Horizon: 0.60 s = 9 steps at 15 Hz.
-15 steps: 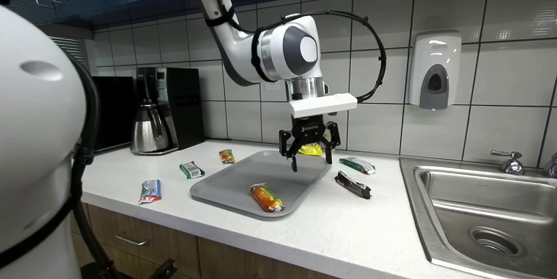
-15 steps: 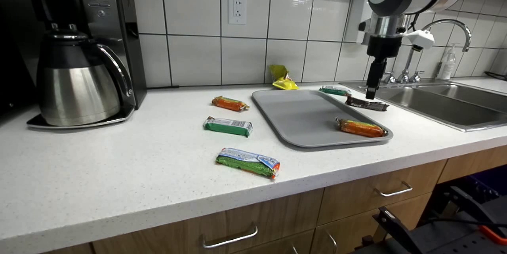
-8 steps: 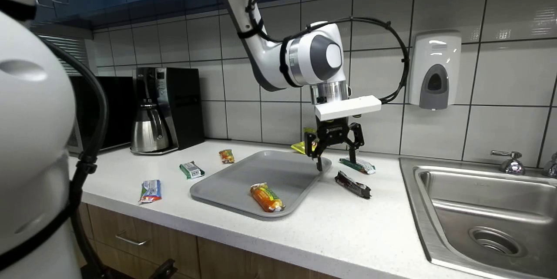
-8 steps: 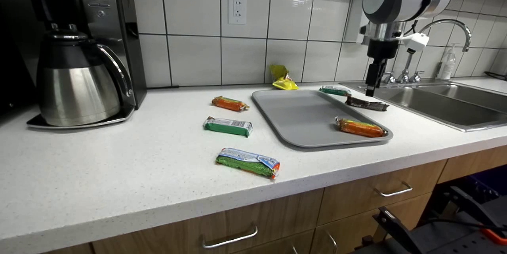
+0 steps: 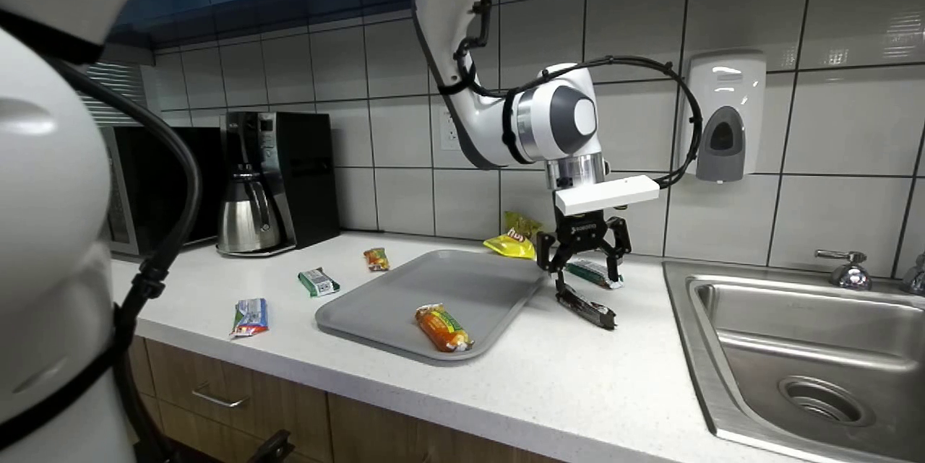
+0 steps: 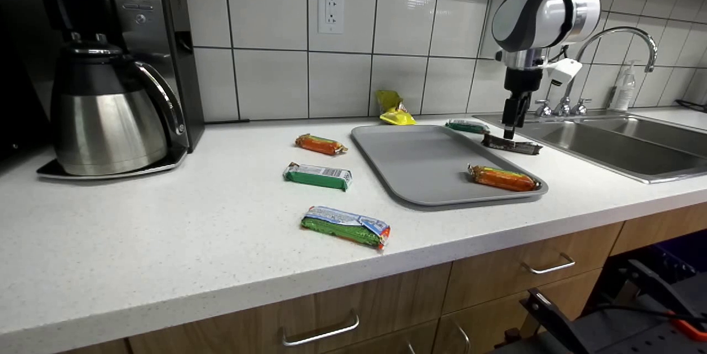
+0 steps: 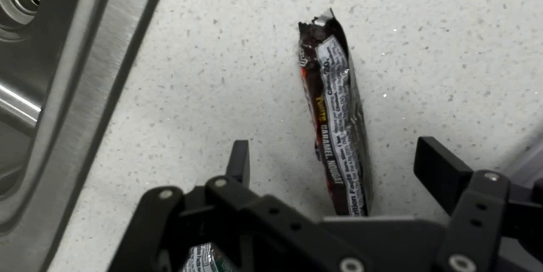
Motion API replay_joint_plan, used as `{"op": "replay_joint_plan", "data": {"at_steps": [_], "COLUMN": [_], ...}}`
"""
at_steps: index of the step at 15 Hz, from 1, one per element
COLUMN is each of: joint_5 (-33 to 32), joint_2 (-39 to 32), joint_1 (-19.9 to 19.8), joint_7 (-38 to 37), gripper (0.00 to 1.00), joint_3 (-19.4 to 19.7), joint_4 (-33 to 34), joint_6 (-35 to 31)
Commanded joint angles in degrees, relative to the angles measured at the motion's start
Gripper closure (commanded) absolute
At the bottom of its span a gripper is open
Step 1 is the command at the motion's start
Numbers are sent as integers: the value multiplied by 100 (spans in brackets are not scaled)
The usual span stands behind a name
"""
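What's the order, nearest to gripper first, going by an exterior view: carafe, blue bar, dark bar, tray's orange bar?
From the gripper, sides as in an exterior view:
1. Dark bar: just below it, beside the tray.
2. Orange bar: on the tray's right-hand corner.
3. Blue bar: left of the tray, toward the front.
4. Carafe: far left.

The white, grey-capped arm (image 5: 485, 122) has black cables (image 5: 695, 120) and black jaws, lettered perhaps ROBOTIQ.
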<state>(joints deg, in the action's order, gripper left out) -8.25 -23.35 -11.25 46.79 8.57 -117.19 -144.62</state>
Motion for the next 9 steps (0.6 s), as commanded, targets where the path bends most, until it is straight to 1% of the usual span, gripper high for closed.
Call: {"op": "replay_joint_plan", "data": {"at_steps": [1, 4, 9], "joint_5": [9, -4, 0], "joint_2": [-439, -535, -432], "joint_1": [-200, -262, -383], "joint_7": [38, 103, 220], "gripper": [0, 0, 0], "joint_3": [-194, -247, -298], "joint_4": [625, 742, 600], "joint_6": [374, 461, 493]}}
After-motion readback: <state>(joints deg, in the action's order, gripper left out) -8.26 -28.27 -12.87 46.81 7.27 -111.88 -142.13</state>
